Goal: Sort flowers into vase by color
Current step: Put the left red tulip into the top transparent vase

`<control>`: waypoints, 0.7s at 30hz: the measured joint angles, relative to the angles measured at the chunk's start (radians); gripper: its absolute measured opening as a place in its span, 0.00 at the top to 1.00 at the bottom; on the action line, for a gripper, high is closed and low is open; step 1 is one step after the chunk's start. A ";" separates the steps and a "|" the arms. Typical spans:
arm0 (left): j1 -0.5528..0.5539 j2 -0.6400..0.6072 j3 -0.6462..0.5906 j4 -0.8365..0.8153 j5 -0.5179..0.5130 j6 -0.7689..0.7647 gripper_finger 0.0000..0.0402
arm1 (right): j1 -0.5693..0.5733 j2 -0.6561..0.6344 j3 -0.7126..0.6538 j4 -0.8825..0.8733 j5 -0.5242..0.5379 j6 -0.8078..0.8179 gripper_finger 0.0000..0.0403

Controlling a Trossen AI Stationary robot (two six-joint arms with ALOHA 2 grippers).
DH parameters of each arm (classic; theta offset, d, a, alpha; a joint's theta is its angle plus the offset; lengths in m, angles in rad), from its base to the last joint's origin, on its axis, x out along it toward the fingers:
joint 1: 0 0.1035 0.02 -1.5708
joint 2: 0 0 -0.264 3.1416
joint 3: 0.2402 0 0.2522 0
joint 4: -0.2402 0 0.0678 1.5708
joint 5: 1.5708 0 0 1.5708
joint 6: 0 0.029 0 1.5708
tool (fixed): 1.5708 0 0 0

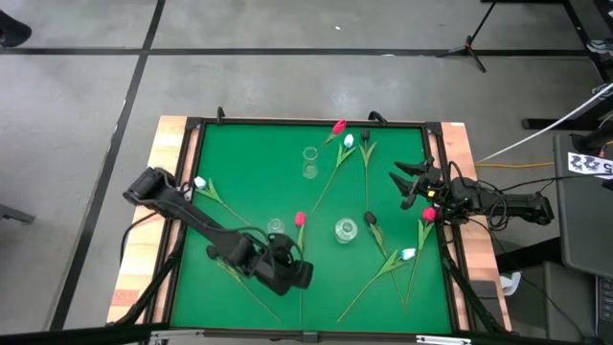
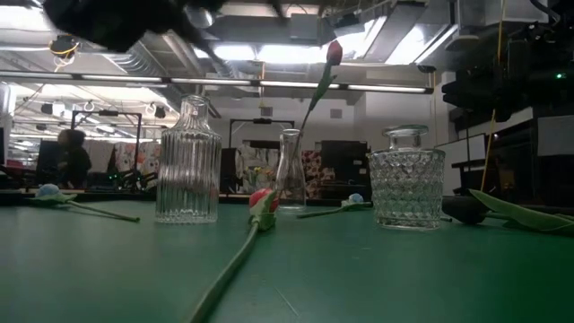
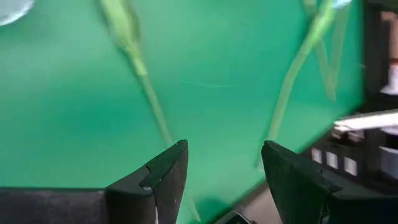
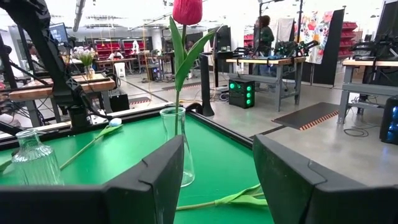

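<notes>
One red tulip (image 4: 186, 11) stands in the slim vase (image 4: 176, 144) | other tulips (image 1: 300, 219) lie on the desk (image 1: 249, 163) — we've barely begun | left tool (image 3: 224, 180) and right tool (image 4: 217, 180) — both open, empty.

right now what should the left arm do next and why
Probably lower the left pincer and shut it on the green stem just ahead of it. It hangs open over the table, holding nothing, and a red tulip already stands in the slim vase. The right pincer waits open at the right side.
</notes>
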 joint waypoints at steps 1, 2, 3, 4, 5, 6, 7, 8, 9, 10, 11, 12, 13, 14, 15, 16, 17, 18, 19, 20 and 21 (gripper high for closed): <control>0.000 0.014 0.000 -0.002 0.000 -0.013 0.50 | 0.000 0.000 0.000 0.000 0.000 0.000 0.52; 0.000 0.026 0.000 -0.001 0.000 -0.021 0.50 | 0.000 0.000 0.000 0.000 0.000 0.000 0.52; 0.000 0.037 0.000 -0.001 0.000 -0.024 0.50 | 0.000 0.000 0.000 -0.001 0.000 0.000 0.52; 0.001 0.047 0.000 0.001 0.000 -0.031 0.50 | 0.000 0.000 0.000 -0.001 0.000 0.000 0.52; 0.003 0.057 0.000 0.002 0.000 -0.037 0.50 | 0.000 0.000 0.000 -0.001 0.000 0.000 0.52; 0.006 0.066 0.000 0.002 -0.003 -0.038 0.50 | 0.000 0.000 0.000 -0.001 0.000 0.000 0.52; 0.010 0.077 0.000 0.002 -0.006 -0.038 0.50 | 0.000 0.000 0.000 -0.002 0.000 0.000 0.52; 0.016 0.085 0.000 0.001 -0.008 -0.038 0.50 | 0.000 0.000 0.000 -0.002 0.000 0.000 0.52; 0.021 0.094 0.000 -0.002 -0.011 -0.039 0.50 | 0.000 0.000 0.000 -0.002 -0.004 0.000 0.52; 0.027 0.102 0.000 -0.001 -0.012 -0.040 0.50 | 0.000 0.000 0.000 -0.002 -0.009 0.000 0.52; 0.032 0.110 0.000 -0.001 -0.015 -0.042 0.50 | 0.000 0.000 0.000 -0.002 -0.013 0.000 0.52; 0.037 0.120 0.000 -0.001 -0.015 -0.046 0.50 | 0.000 0.000 0.000 -0.002 -0.019 0.000 0.52; 0.042 0.129 0.000 0.001 -0.015 -0.053 0.50 | 0.000 0.000 0.000 -0.002 -0.023 0.000 0.52; 0.047 0.138 0.000 0.001 -0.017 -0.059 0.50 | 0.000 0.000 0.000 -0.002 -0.025 0.000 0.52; 0.052 0.146 0.000 0.002 -0.025 -0.064 0.50 | 0.000 0.000 0.000 -0.002 -0.026 0.000 0.52; 0.057 0.152 0.000 0.004 -0.032 -0.072 0.50 | 0.000 0.000 0.000 -0.002 -0.025 0.000 0.52; 0.061 0.157 0.000 0.004 -0.039 -0.081 0.50 | 0.000 0.000 0.000 -0.002 -0.026 0.000 0.52; 0.065 0.161 0.000 0.004 -0.044 -0.088 0.50 | 0.000 0.000 0.000 -0.002 -0.025 0.000 0.52; 0.070 0.168 0.000 0.005 -0.047 -0.091 0.50 | 0.000 0.000 0.000 -0.002 -0.026 0.000 0.52; 0.075 0.173 0.000 0.007 -0.048 -0.093 0.50 | 0.000 0.000 0.000 -0.002 -0.026 0.000 0.52; 0.078 0.176 0.000 0.007 -0.047 -0.095 0.50 | 0.000 0.000 0.000 -0.003 -0.026 0.000 0.52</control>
